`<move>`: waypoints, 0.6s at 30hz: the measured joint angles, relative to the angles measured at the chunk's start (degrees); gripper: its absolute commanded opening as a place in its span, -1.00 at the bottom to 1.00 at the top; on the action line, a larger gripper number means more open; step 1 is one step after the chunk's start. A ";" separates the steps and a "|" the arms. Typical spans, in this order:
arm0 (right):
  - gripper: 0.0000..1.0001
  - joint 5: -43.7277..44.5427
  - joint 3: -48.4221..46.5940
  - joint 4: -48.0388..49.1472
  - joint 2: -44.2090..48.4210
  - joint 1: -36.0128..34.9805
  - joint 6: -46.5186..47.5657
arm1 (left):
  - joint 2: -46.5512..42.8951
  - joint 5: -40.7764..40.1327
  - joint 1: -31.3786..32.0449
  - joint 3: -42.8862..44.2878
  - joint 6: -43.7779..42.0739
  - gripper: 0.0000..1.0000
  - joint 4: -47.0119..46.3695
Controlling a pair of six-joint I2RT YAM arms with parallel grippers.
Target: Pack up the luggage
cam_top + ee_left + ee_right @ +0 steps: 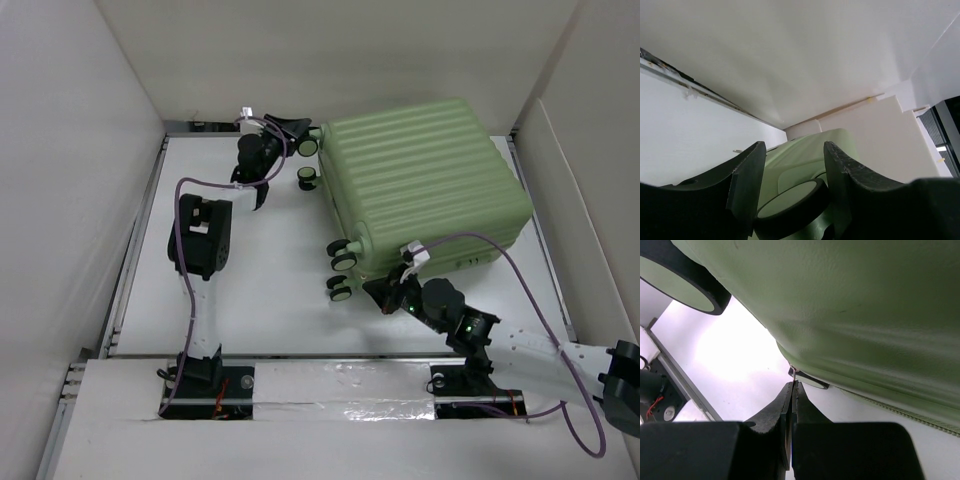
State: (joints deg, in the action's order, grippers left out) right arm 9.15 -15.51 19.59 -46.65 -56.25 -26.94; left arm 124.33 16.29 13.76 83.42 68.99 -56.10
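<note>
The luggage (425, 180) is a pale green ribbed suitcase lying closed at the back right of the table. At its far left corner my left gripper (300, 138) has its fingers on either side of a black-and-green caster wheel (307, 146). In the left wrist view that wheel (787, 205) fills the gap of the left gripper (792, 170), touching both fingers, with the shell (805, 150) behind. My right gripper (387, 290) is at the near left corner. It is shut (794, 386) on a thin metal zipper pull (795, 374) under the shell (855, 305).
Three more caster wheels (343, 257) stick out along the suitcase's left side; two wheels show in the right wrist view. White walls enclose the table on three sides, with a metal rail (135, 240) on the left. The left arm's elbow (200, 238) stands mid-left.
</note>
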 measured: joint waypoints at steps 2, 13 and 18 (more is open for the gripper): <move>-1.00 0.20 0.02 -0.07 0.20 -0.07 -0.13 | 0.00 -0.13 0.00 0.00 0.02 -1.00 -0.22; -1.00 -6.19 -1.77 -4.37 1.62 5.51 4.87 | -22.36 -8.09 -4.04 -36.00 -4.24 -1.00 -12.50; -1.00 -17.35 -4.72 -8.81 1.01 16.31 6.62 | -37.35 -11.02 -2.73 -56.28 -5.77 -1.00 -16.50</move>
State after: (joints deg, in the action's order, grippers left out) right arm -8.21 -20.23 10.79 -45.65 -39.94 -20.32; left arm 86.98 5.28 11.03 27.14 63.22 -72.60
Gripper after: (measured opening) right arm 0.017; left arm 0.003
